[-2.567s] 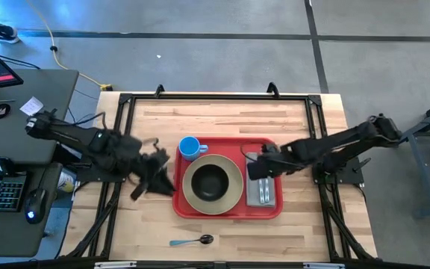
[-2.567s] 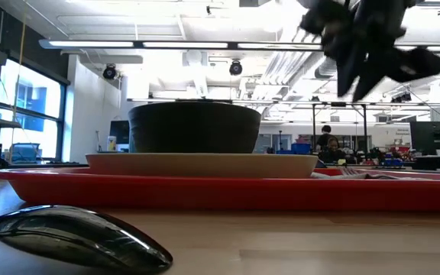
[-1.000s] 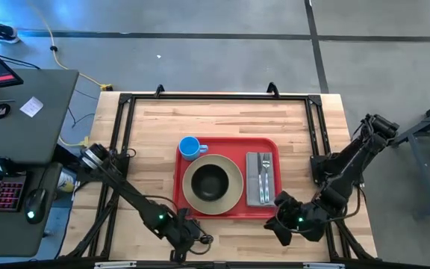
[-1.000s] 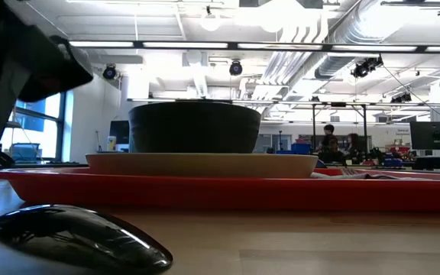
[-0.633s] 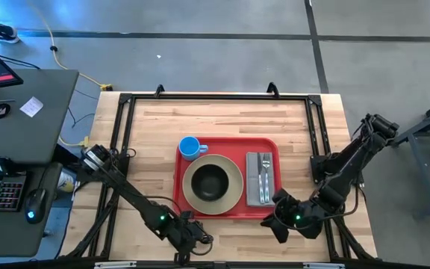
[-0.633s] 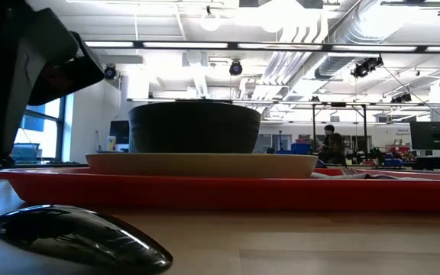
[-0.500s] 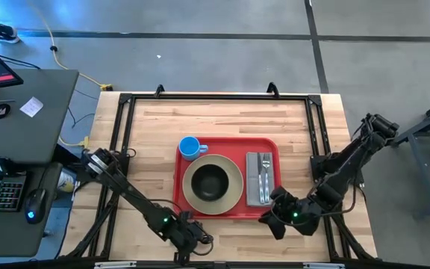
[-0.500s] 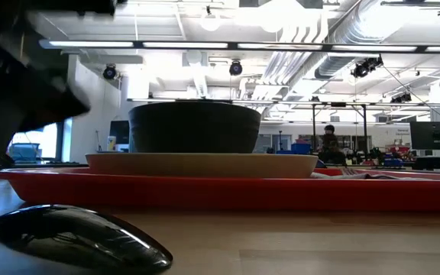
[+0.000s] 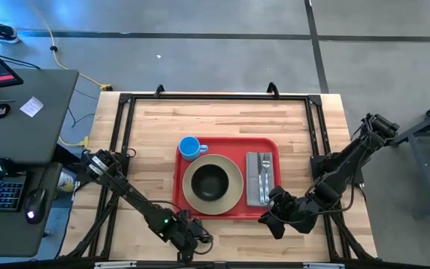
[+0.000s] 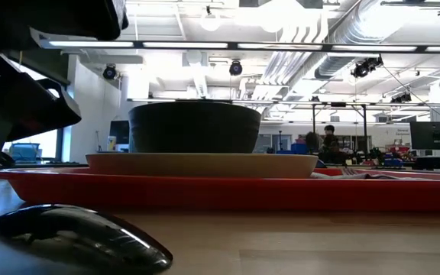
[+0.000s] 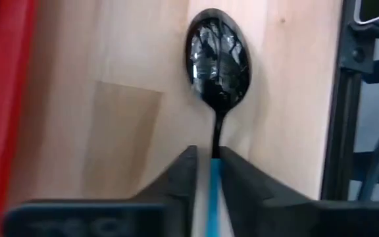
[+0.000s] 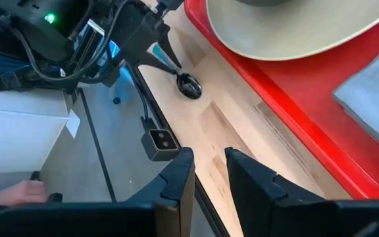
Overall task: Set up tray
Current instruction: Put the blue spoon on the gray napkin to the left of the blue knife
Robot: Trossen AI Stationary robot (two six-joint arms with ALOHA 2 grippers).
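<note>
**Fingers pinch the spoon handle beside the loaded tray**

Fingers [image 11: 242, 187] of the left gripper [image 11: 206, 172] are closing in tight around the blue handle of the spoon [image 11: 218, 56], low centre in the left wrist frame, its dark bowl lying on the table [image 9: 155, 134]. Over at lower right of the high frame, the right gripper [image 12: 207, 164] hovers empty, fingers a narrow gap apart. Frame centre sits the tray [image 9: 263, 145], carrying plate [image 9: 232, 196], bowl [image 9: 210, 181], blue cup [image 9: 189, 146] and a napkin with cutlery [image 9: 260, 179]. Stiff, light, slick plastic by the look of it; loaded like that, I'd take it by the rim on both short sides.
</note>
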